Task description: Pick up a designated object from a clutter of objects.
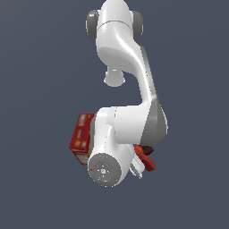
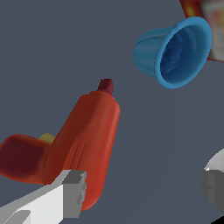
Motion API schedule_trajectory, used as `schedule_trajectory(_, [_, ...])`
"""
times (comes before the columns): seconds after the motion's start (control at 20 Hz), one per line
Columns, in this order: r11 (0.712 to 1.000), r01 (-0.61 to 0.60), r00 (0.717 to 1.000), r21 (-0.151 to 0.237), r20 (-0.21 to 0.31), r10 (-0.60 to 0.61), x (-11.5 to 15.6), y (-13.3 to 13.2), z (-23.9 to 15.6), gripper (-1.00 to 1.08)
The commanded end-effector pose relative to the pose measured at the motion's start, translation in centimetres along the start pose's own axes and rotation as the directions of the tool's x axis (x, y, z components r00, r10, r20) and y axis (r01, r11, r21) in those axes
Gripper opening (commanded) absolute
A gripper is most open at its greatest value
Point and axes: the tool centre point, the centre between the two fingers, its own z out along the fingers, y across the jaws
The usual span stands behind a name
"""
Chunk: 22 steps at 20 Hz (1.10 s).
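The red-orange drill lies on the dark grey floor with its handle angled off to one side and its dark chuck tip pointing away from the camera. My gripper is open, just above the drill's rear end. One finger overlaps the drill body and the other finger is far off it, over bare floor. In the exterior view the gripper is low, with a bit of the drill showing beside it. The small dark brown block shows there just beside the drill.
A blue cup lies on its side beyond the drill, its mouth facing the camera. The red printed carton stands behind the arm at the exterior view's left; its corner shows in the wrist view behind the cup.
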Motion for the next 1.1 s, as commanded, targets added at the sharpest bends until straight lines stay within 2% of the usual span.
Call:
schedule_trajectory(0.0, [0.998, -0.061, 0.997, -0.009, 0.044, 0.061, 1.0, -0.6, 1.4, 1.08])
schedule_trajectory(0.5, [0.968, -0.248, 0.951, -0.032, 0.181, 0.249, 3.4, -2.8, 4.8, 1.08])
schedule_trajectory(0.75, [0.953, -0.301, 0.928, -0.043, 0.219, 0.303, 4.1, -3.3, 5.9, 1.08])
schedule_trajectory(1.05, [0.942, -0.331, 0.912, -0.050, 0.240, 0.333, 4.5, -3.7, 6.5, 1.08])
